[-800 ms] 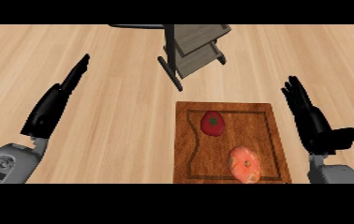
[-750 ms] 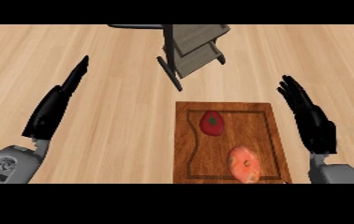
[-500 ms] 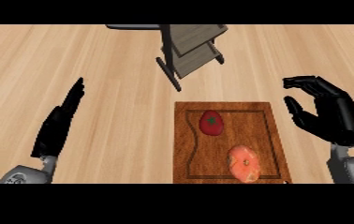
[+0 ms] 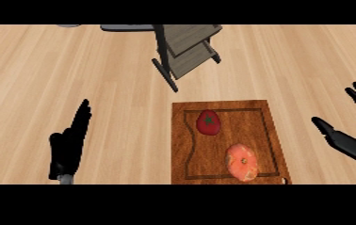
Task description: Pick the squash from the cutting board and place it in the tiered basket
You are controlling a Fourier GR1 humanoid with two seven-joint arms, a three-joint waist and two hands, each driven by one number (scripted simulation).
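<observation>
Head view: the left hand [image 4: 68, 146] shows at the lower left, over bare counter [image 4: 83, 78]. Its fingers are straight and held together, pointing up the frame and slightly to the right. It holds nothing and touches no object.

The right hand [image 4: 336, 138] shows at the right edge, only partly in frame. One extended digit points toward the cutting board [image 4: 271, 125]; another fingertip appears higher along the same edge. The visible digits are extended, spread apart from each other, and hold nothing. The palm is cut off by the frame edge.

The cutting board lies on the counter in the lower centre-right, long side running up the frame, with a groove following its border. Two items lie on it. The squash [image 4: 242, 161], pale orange and rounded, rests in the lower right part of the board, inside the groove. A red vegetable [image 4: 208, 122] with a dark green stem end lies in the upper left part of the board, apart from the squash.

The squash lies to the left of the right hand and below its fingertips, with the board's right edge between them; no contact. The left hand is well apart from the squash, across the board's left edge.

The tiered basket [image 4: 186, 47] stands beyond the board, at top centre, with grey trays on a dark frame.
</observation>
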